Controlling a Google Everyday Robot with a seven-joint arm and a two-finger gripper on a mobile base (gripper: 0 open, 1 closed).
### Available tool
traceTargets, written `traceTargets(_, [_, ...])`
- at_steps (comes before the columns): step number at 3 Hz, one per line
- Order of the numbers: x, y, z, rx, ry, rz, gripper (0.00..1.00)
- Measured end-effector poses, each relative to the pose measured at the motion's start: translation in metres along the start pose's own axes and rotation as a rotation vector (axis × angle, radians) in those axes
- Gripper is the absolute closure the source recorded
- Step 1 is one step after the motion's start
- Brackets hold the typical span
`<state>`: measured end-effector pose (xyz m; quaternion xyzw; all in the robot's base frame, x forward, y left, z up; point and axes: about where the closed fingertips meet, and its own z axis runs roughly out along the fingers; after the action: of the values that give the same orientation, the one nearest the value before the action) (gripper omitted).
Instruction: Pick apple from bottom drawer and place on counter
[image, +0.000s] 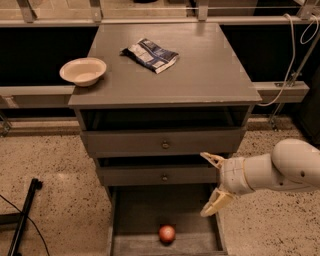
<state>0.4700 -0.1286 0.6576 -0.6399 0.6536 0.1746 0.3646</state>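
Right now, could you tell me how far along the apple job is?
Done: the bottom drawer stands open. In hand: the gripper hangs open above the drawer's right side, up and right of the apple, holding nothing. Left: grasp the apple, lift it and set it on the counter.

We see the pincer (210, 183) right of the bottom drawer (140, 215), whose near front is cut off; the arm (280, 171) leaves at the right.

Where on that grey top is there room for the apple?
The counter is bare right of and in front of the snack bag; the bowl crowds its left edge. The open gripper hovers at the right edge of the bottom drawer.
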Motion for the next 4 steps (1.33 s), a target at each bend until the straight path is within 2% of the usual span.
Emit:
traceTargets(1, [0.019,0.006,0.037,-0.067,-0.028,0.015,0.0])
traceTargets(2, [0.06,0.03,0.102,-0.175,-0.077,-0.021,0.0])
traceTargets(3, [0.102,0.054,0.149,-0.235,-0.162,-0.034,0.0])
traceTargets(4, [0.111,0.07,0.167,-0.259,-0.193,-0.008,0.0])
